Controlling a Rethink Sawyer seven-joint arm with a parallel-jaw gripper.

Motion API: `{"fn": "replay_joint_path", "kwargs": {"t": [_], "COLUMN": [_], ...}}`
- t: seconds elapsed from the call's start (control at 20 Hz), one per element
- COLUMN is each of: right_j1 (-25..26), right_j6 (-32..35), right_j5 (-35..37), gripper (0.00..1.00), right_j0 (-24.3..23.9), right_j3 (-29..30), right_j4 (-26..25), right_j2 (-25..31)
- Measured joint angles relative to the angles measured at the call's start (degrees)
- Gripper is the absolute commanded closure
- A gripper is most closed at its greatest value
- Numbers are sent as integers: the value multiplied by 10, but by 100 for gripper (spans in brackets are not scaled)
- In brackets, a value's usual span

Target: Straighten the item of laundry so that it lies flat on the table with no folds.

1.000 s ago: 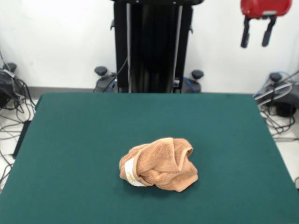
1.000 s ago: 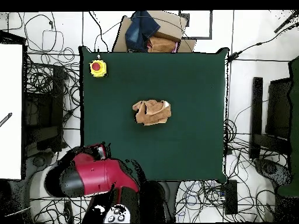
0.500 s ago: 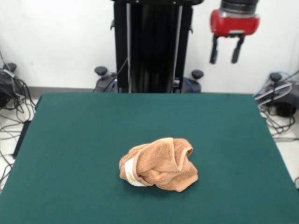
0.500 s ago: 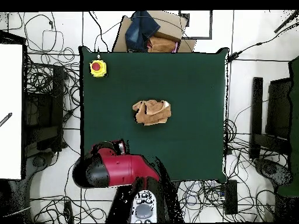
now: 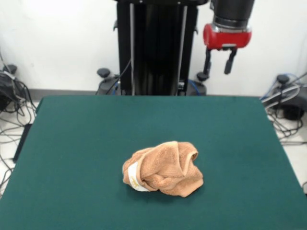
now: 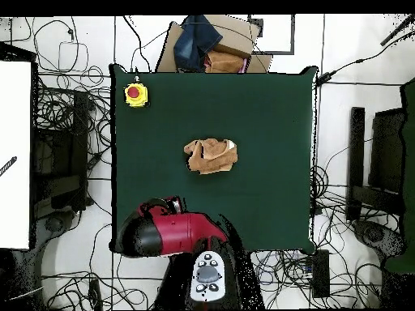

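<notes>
A plain white wall [image 5: 57, 43] stands far. Cables [image 5: 12, 112] tangle on the pale floor [image 6: 336, 121] left and right. A cardboard box [image 6: 212, 48] sits beyond.

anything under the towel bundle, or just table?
Only the green table shows around the crumpled towel; its white tag faces out. What lies beneath the bundle is covered. The open gripper hangs well above.
</notes>
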Motion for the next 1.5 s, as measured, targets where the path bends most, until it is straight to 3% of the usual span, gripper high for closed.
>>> {"fn": "replay_joint_path", "kwargs": {"t": [0.7,1.5], "right_j1": [50,84], "right_j6": [0,0], "right_j5": [-17,-37], "gripper": [0,0], "right_j0": [11,-52], "right_j3": [-56,-98], "right_j4": [-3,-76], "right_j2": [0,1]}}
